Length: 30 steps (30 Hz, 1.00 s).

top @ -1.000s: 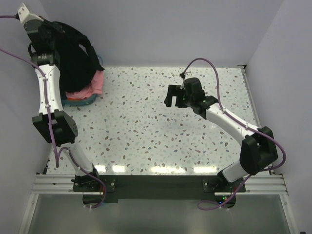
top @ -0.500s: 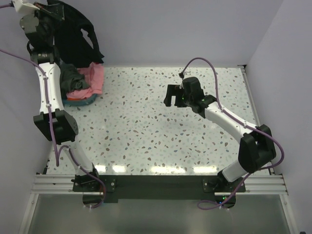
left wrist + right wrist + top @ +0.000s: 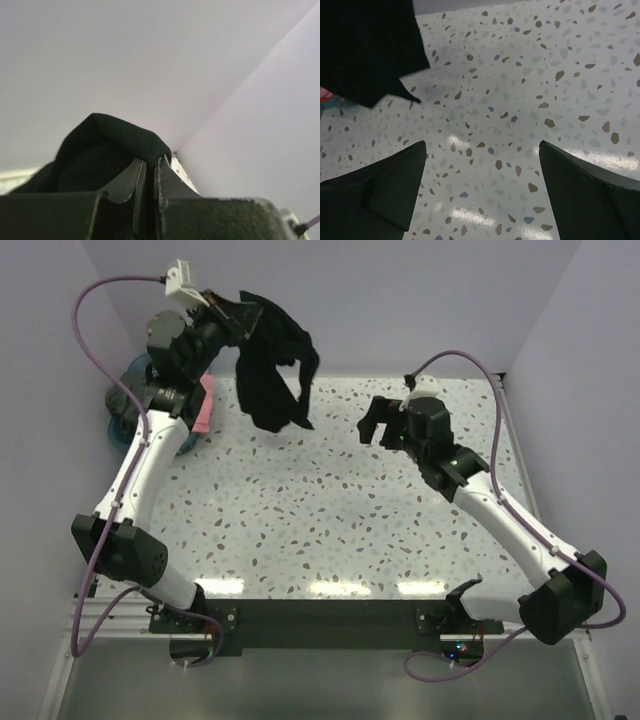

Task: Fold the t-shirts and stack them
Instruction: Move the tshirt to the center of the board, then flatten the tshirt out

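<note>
Above the table point(image 3: 330, 510), far left: black t-shirt point(image 3: 272, 360) dangling bunched, pinched tight in left claw point(image 3: 151, 167).
Right claw point(image 3: 482, 150): spread wide, empty, near the hem.
Risk: slipping from so thin a pinch, landing crumpled.

A speckled terrazzo table point(image 3: 330, 530) sits between plain pale lilac walls point(image 3: 400, 300).

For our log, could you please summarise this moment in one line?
left end effector: shut on black t-shirt, aloft | right end effector: open, empty
</note>
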Motion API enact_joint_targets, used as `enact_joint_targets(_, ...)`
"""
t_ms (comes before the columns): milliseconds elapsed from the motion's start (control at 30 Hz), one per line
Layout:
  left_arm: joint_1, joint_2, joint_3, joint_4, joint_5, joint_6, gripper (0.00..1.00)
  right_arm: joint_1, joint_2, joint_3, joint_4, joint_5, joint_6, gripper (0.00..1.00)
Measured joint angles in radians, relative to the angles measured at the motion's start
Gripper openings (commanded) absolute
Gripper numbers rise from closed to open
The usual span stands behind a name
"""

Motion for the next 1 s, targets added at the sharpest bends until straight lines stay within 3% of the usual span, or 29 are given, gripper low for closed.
enact_joint_targets(67,-0.043,-0.058,-0.103,0.006,0.000,-0.011,0.15,0.000,-0.060,-0.008,0.002,0.026,0.003,0.98)
enact_joint_targets(100,-0.047,-0.069,-0.136,-0.003,0.000,-0.018,0.29,0.000,-0.080,-0.008,0.003,0.037,0.003,0.98)
enact_joint_targets(200,-0.006,-0.004,-0.176,-0.010,0.035,-0.053,0.56,-0.001,-0.098,-0.008,0.008,0.061,0.003,0.97)
enact_joint_targets(300,0.051,0.097,-0.260,0.000,0.066,-0.085,0.64,-0.001,-0.074,-0.032,0.008,0.072,0.003,0.96)
enact_joint_targets(400,0.073,0.138,-0.430,-0.046,0.045,-0.084,0.64,-0.001,-0.046,-0.082,0.007,0.073,0.004,0.93)
enact_joint_targets(533,0.012,0.100,-0.596,-0.109,0.000,-0.057,0.53,0.001,0.005,-0.159,0.006,0.049,0.016,0.89)
enact_joint_targets(700,-0.125,-0.059,-0.721,-0.155,-0.092,-0.025,0.41,0.046,0.085,-0.201,0.009,0.039,0.026,0.87)
enact_joint_targets(900,-0.325,-0.188,-0.860,-0.151,-0.209,-0.006,0.34,0.115,0.205,-0.201,0.042,0.037,0.032,0.85)
enact_joint_targets(1000,-0.392,-0.180,-0.923,-0.170,-0.249,0.002,0.38,0.128,0.267,-0.201,0.055,0.044,0.037,0.85)
